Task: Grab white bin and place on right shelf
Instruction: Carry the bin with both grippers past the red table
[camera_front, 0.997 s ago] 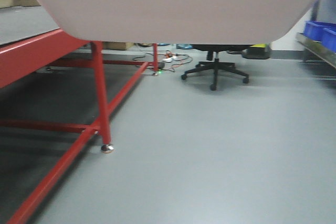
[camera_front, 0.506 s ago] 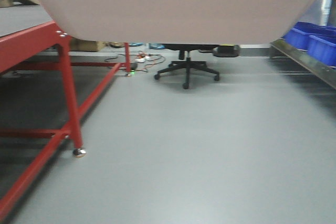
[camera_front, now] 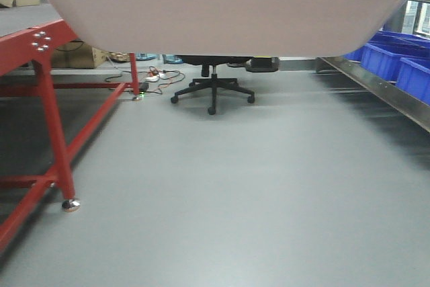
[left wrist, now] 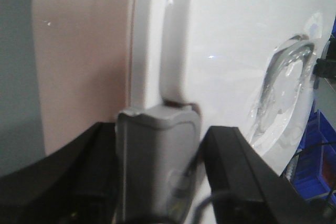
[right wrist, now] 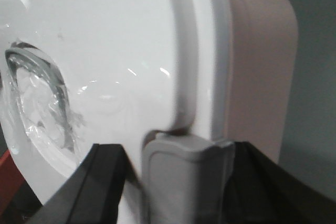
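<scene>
Broad matte-black claw fingers (left wrist: pixel 239 174)

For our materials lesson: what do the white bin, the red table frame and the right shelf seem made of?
White bin: pinkish plastic, seemingly translucent, dull wall; its lid glossy white, showing highlights. Red table frame: likely painted metal, with visible bolts. Right shelf: probably bare steel, shiny grey.

Between the matt black plastic fingers (left wrist: pixel 233 169) of the left claw (left wrist: pixel 157 142) sits a dull grey plastic latch (left wrist: pixel 157 161) of the white bin (left wrist: pixel 79 61). The bin's wall is frosted pinkish plastic and its lid (left wrist: pixel 231 45) is glossy white. At the right claw (right wrist: pixel 181 156) the finishes are alike. Beyond the claws are a red-painted metal table frame (camera_front: pixel 50 115), the shiny steel right shelf (camera_front: pixel 376 89) and smooth blue plastic bins (camera_front: pixel 403 65).
</scene>
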Action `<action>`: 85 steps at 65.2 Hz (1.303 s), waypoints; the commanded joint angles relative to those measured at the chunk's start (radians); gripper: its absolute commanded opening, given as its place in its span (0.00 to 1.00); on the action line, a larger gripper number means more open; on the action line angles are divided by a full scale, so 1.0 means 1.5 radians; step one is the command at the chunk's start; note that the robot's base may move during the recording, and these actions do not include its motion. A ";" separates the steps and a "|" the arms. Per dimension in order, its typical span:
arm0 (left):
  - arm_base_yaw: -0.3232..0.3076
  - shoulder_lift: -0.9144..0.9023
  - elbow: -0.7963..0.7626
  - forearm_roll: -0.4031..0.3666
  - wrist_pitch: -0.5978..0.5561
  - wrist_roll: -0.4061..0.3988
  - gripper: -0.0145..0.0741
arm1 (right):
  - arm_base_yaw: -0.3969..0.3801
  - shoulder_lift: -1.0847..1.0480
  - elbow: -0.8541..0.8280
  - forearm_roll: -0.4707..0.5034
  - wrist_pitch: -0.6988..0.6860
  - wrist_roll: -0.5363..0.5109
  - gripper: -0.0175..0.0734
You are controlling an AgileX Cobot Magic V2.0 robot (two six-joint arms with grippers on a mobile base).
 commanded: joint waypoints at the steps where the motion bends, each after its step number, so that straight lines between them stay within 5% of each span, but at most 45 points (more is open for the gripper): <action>1: -0.015 -0.019 -0.024 -0.107 0.024 0.003 0.36 | 0.011 -0.019 -0.026 0.126 0.081 -0.007 0.55; 85: -0.015 -0.019 -0.024 -0.107 0.024 0.003 0.36 | 0.011 -0.019 -0.026 0.126 0.081 -0.007 0.55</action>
